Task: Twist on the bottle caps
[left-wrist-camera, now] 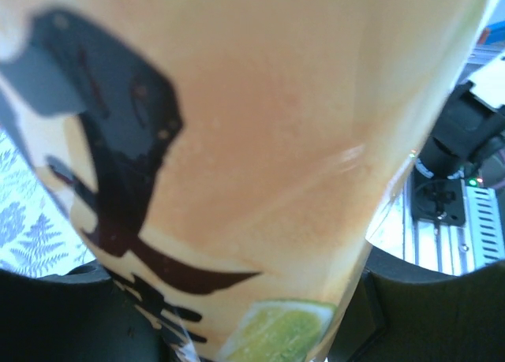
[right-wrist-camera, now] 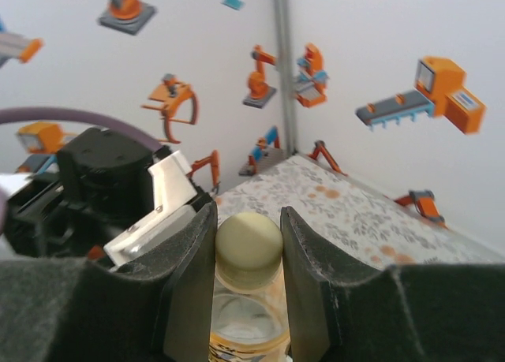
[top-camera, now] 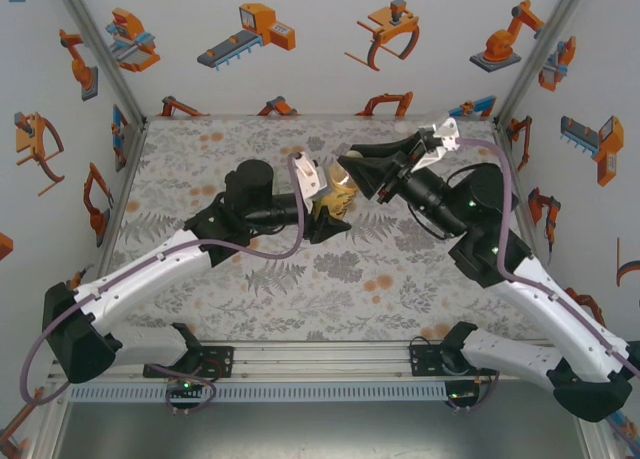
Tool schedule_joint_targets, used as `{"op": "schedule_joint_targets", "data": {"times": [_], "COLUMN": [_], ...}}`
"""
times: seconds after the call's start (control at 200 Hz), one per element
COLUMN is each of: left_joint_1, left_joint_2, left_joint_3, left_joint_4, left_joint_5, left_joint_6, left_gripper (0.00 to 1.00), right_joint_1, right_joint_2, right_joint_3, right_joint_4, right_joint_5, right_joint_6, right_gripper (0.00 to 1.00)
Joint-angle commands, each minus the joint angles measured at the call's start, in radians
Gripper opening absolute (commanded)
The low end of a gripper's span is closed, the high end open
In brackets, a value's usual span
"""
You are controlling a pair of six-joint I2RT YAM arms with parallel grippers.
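Observation:
The yellow-labelled amber bottle (top-camera: 343, 193) is held up over the middle of the table, between the two arms. My left gripper (top-camera: 328, 221) is shut on its body; in the left wrist view the label (left-wrist-camera: 260, 141) with a lime picture sits between the dark fingers (left-wrist-camera: 430, 315). A pale yellow-green bottle cap (right-wrist-camera: 249, 246) rests on the bottle's neck (right-wrist-camera: 245, 319). My right gripper (right-wrist-camera: 248, 224) is shut on that cap, with one pad pressed against each side. In the top view the right gripper (top-camera: 352, 171) meets the bottle's top from the right.
The floral table cloth (top-camera: 300, 279) lies bare around the arms. White walls with orange robot stickers (top-camera: 250, 34) close in the back and both sides. An aluminium rail (top-camera: 320, 364) with the arm bases runs along the near edge.

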Motion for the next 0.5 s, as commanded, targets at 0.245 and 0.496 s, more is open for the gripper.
{"op": "schedule_joint_targets", "data": {"times": [0.245,0.496], "left_joint_1": [-0.008,-0.005], "left_joint_2": [-0.015,-0.016], "left_joint_3": [0.036,0.006], "left_joint_4": [0.066,0.106], "left_joint_5": [-0.088,-0.086], "left_joint_6": [-0.024,-0.046], "left_gripper": [0.01,0.66], "right_joint_1": [-0.005,-0.004], "right_joint_2": [-0.006,-0.034], "right_joint_3": [-0.016,-0.023], "right_joint_4": [-0.024,-0.06], "right_joint_5": [0.077,0.107], "right_joint_6": [-0.034,-0.07], "right_gripper": [0.0,0.0]}}
